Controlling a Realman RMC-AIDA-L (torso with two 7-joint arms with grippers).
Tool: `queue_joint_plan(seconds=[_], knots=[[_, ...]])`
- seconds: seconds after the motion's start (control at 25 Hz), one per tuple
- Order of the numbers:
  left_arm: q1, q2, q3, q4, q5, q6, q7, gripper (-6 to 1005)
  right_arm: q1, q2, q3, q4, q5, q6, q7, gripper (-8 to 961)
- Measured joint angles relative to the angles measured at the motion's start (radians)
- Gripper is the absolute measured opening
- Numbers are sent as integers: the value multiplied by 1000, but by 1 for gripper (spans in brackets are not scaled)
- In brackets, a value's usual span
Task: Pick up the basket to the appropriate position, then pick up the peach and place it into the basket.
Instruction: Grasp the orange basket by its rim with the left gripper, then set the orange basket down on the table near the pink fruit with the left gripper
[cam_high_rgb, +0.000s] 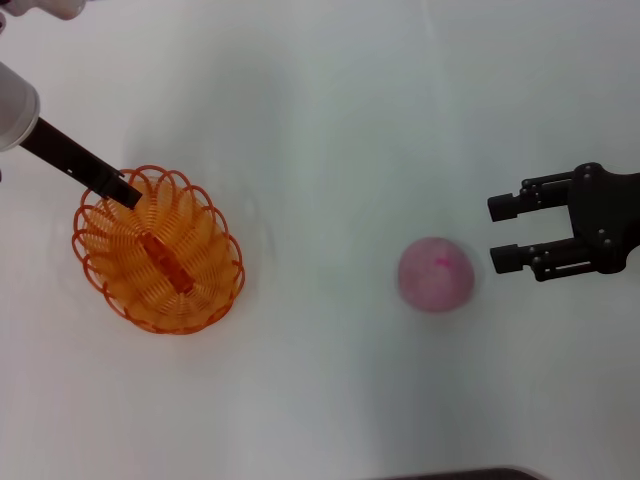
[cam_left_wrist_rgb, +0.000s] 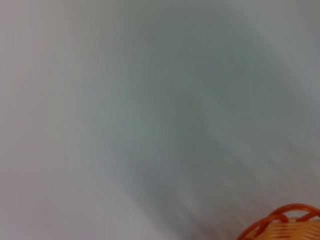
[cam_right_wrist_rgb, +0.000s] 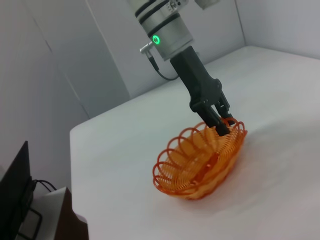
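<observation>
1. Seen from the head view, the basket (cam_high_rgb: 158, 250) is set on the white table (cam_high_rgb: 330, 120), well to the left of the peach (cam_high_rgb: 435, 274); an oval of looped orange wire with a scalloped rim and a flat bar along its bottom is shown.
2. Its far rim is met by the left gripper (cam_high_rgb: 124, 190), whose dark fingers are still closing on the wire; this is shown more plainly in the right wrist view (cam_right_wrist_rgb: 221, 126), where the basket (cam_right_wrist_rgb: 200, 162) appears from the side.
3. Only a corner of the basket rim (cam_left_wrist_rgb: 285, 225) is caught by the left wrist view.
4. The peach, round, pale pink and marked darker pink on top, is shown by the head view alone.
5. Just right of the peach, the right gripper (cam_high_rgb: 504, 233) is held with its black fingers apart, touching nothing.
</observation>
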Motion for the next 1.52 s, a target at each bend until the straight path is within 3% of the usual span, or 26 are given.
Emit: queue_joint_plan(seconds=[0.36, 0.6, 1.0, 1.12, 1.36, 1.52], knots=[[3, 6, -25, 1, -2, -5, 0, 293, 2, 5, 7, -8, 3, -13, 0, 714], [8, 7, -44, 16, -4, 22, 0, 66, 2, 6, 9, -7, 3, -8, 0, 714], [10, 12, -298, 144, -44, 193, 0, 43, 5, 8, 11, -8, 2, -8, -1, 714], [28, 15, -424, 183, -66, 242, -24, 41, 5, 8, 12, -8, 2, -8, -2, 714], [110, 15, -468, 211, -134, 230, -91, 40, 5, 8, 19, -9, 2, -10, -3, 714], [188, -6, -469, 216, -207, 198, -120, 44, 5, 8, 21, -8, 2, -13, -3, 714]])
